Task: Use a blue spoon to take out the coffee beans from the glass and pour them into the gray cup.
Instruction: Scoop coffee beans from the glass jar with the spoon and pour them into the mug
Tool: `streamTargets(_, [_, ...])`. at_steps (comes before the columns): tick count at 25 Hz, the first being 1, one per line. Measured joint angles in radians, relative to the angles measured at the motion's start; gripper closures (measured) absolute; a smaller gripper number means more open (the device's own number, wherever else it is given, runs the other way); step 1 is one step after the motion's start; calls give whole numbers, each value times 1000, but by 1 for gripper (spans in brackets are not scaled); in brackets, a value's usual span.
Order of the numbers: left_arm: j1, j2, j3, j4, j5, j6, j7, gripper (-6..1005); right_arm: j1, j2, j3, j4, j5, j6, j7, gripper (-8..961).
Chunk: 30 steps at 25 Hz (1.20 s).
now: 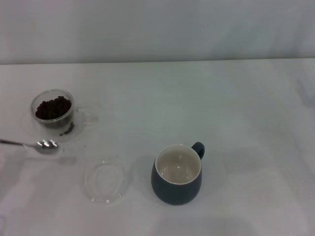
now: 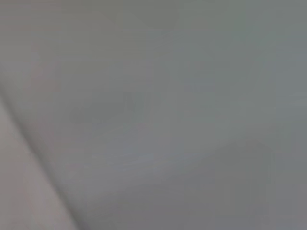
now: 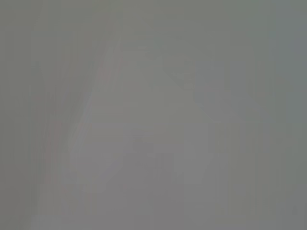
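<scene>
White table point(image 1: 236, 98) with a glass point(image 1: 52, 110), a spoon point(image 1: 44, 144) and a gray cup point(image 1: 176, 173) — no gripper in view.

Glass, upper left, holds beans point(image 1: 53, 106); spoon is held up just below it, empty, bowl toward centre. Cup, lower centre, is empty — likely set to receive. A clear dish point(image 1: 107, 182) lies left of it.

Glass point(image 1: 53, 112) holds beans point(image 1: 53, 107); spoon point(image 1: 42, 145) beside; gray cup point(image 1: 177, 174) upright.

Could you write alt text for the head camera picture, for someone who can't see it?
A white table seen from above: at left, a small glass of dark coffee beans, with a spoon held up just in front of it. Nearer the middle stands an empty gray cup, a flat clear dish to its left. No robot arm or gripper shows.
</scene>
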Motion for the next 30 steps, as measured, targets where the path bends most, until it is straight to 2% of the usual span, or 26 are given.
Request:
streamTargets(2, [4,16,-3,64,0,0,-37,867,-3,11,-1,-1,-7,-4,-21,397])
streamTargets(3, [-2,33,-3,89,-1,0,-56,867,-4,16,-6,-2,-11,-5,-27,397])
streamTargets(11, [-122,193,6,116,38,-23,-186,867,-16,22,-136,11,-17,-123,64,397])
streamTargets(14, [-156,236,7,122,54,-50,-228,867,-21,22,-206,11,-19,-185,109,396])
streamTargets(16, [-170,256,7,146,82,-82,-257,867,-24,22,-254,11,-19,-227,137,396])
streamTargets(19, [-184,269,8,202,154,-147,-307,868,-26,22,-323,11,-19,-286,187,396])
streamTargets(30, [-285,291,4,326,457,-314,-442,868,-31,21,-497,13,-19,-404,237,397])
